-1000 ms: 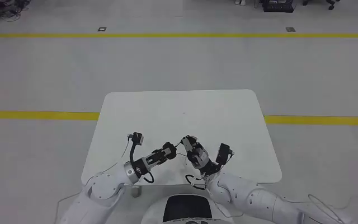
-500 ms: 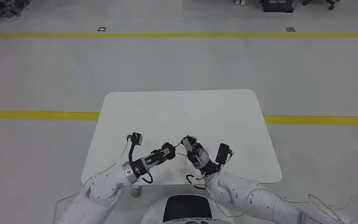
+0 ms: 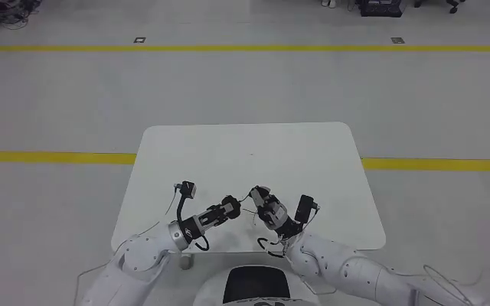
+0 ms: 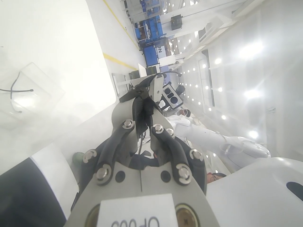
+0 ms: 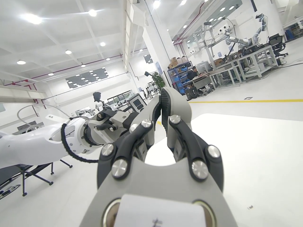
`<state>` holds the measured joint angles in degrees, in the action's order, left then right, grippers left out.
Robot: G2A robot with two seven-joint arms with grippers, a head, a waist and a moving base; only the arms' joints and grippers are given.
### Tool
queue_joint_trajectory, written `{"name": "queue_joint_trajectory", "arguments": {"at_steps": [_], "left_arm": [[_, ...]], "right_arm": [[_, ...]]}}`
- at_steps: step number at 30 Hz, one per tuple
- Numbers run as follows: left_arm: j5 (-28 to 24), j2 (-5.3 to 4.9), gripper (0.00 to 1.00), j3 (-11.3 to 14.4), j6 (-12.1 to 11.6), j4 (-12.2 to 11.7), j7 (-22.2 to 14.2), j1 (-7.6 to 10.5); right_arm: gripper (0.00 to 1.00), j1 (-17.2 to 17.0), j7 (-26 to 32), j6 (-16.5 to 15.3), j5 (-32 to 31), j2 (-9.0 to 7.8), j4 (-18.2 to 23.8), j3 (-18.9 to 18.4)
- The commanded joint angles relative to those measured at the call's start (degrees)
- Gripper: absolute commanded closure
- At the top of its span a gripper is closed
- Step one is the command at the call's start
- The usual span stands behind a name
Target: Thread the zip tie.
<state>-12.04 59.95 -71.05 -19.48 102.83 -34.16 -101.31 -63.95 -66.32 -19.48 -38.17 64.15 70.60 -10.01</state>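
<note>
Black strip material, taken to be the zip tie, is seen as a thin strand spanning the gap between the 2 grippers, above the near part of the table. The left gripper is closed on 1 end of it, with dark strip showing beside its fingertips. The right gripper has its pads pressed flat together; whether the tie lies between them cannot be made out. The step in hand is judged to be the feeding of the tail into the head slot. The head is best held rigid and square to the tail, and the tail gripped close to its tip so that bowing is prevented. The approach is best made slowly along the slot axis, with the ribbed face turned toward the pawl. Firm grip pressure is advised, since a slipped end is likely to drop to the table.
</note>
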Motion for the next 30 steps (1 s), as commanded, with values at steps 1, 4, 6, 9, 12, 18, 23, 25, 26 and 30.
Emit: {"name": "queue_joint_trajectory", "arguments": {"at_steps": [1,4,6,9,12,18,23,25,26,30], "left_arm": [[0.0,0.02,1.0,0.0,0.0,0.0,0.0,0.03],[0.2,0.03,1.0,0.1,0.0,-0.1,0.0,0.04],[0.3,0.04,1.0,0.1,0.0,-0.1,0.0,0.01],[0.3,0.05,1.0,0.2,0.0,-0.1,0.1,-0.02],[0.5,0.04,1.0,0.2,0.0,0.0,0.1,-0.08],[1.6,-0.01,1.0,0.5,0.0,-0.1,-0.1,-0.12],[2.3,-0.07,1.0,0.8,0.0,-0.2,-0.2,-0.07],[2.5,-0.1,1.0,0.9,0.0,-0.2,-0.2,-0.04],[2.5,-0.11,1.0,1.0,0.0,-0.2,-0.2,-0.03],[2.7,-0.19,1.0,1.1,0.0,-0.1,-0.3,-0.02]], "right_arm": [[1.0,0.0,0.4,0.0,-0.4,-0.05,-0.2,-0.2],[1.0,-0.2,0.9,0.0,-1.0,-0.11,-0.5,-0.5],[1.0,-0.3,1.3,0.0,-1.6,-0.16,-0.7,-0.8],[1.0,-0.7,1.8,0.0,-2.3,-0.24,-1.0,-1.6],[1.0,-1.2,2.2,0.0,-3.0,-0.27,-0.9,-2.5],[1.0,-2.2,2.8,0.0,-4.6,-0.27,-0.8,-4.2],[1.0,-2.9,3.8,0.0,-6.3,-0.29,-1.1,-5.8],[1.0,-3.3,4.6,0.0,-7.4,-0.29,-1.3,-6.7],[1.0,-3.5,5.0,0.0,-7.8,-0.28,-1.3,-7.0],[1.0,-4.4,6.4,0.0,-9.5,-0.24,-1.1,-8.7]]}}
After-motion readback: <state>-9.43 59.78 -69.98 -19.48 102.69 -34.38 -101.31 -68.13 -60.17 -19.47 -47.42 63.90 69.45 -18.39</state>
